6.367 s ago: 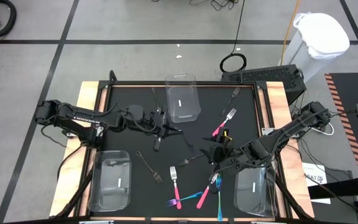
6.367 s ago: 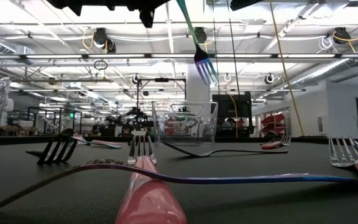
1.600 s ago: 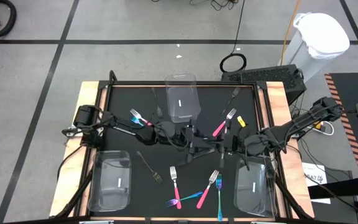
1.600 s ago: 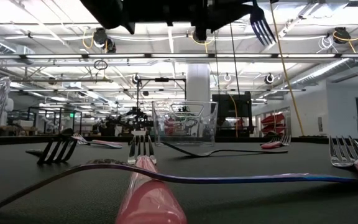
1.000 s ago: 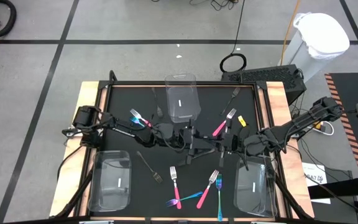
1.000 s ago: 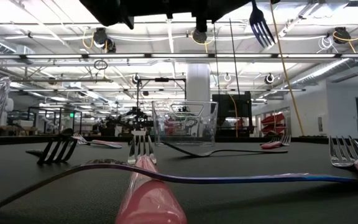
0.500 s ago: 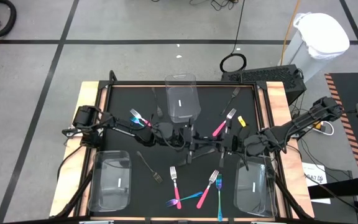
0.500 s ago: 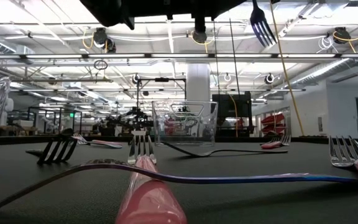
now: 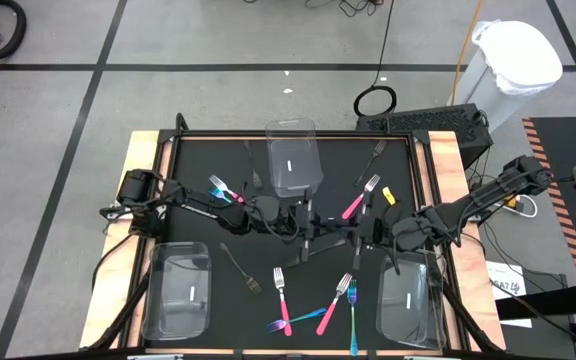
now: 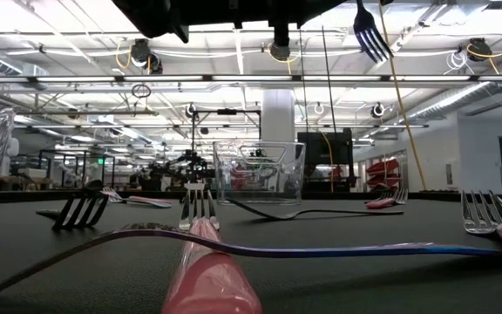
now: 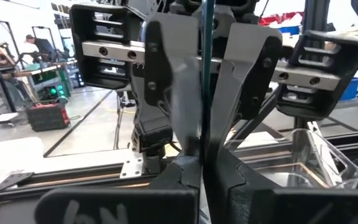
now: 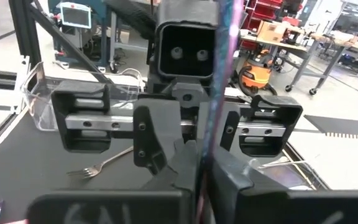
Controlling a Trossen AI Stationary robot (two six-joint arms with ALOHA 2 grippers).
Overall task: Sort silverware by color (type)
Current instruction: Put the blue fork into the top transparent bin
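The left claw (image 9: 301, 221), just left of the middle of the overhead frame, is clamped shut on the thin handle of a teal-handled fork (image 11: 205, 68). In its own wrist view the two dark fingers (image 11: 182, 171) press together at the bottom centre with the handle rising between them. Facing it nose to nose, just right of centre in the overhead frame, is the right claw (image 9: 354, 232). The same handle runs up past it in its wrist view, but whether it is gripping or slack cannot be told. From bench height the fork's head shows at the upper right of the frame, in the air with its tines pointing down. Around the pair, the dark bench (image 9: 198, 225) carries loose silverware. There is a pink-handled fork (image 9: 219, 188) and a separate teal piece left of the claws and another pink-handled fork (image 9: 358, 199) just above the right one in the overhead frame. A dark fork (image 9: 376, 156) lies toward the upper right and another dark fork (image 9: 239, 268) toward the lower left. A third pink fork (image 9: 281, 296) and crossed teal and pink pieces (image 9: 334, 302) lie at the lower centre. Clear bins sit at the top centre (image 9: 293, 165), lower left (image 9: 180, 290) and lower right (image 9: 406, 303).
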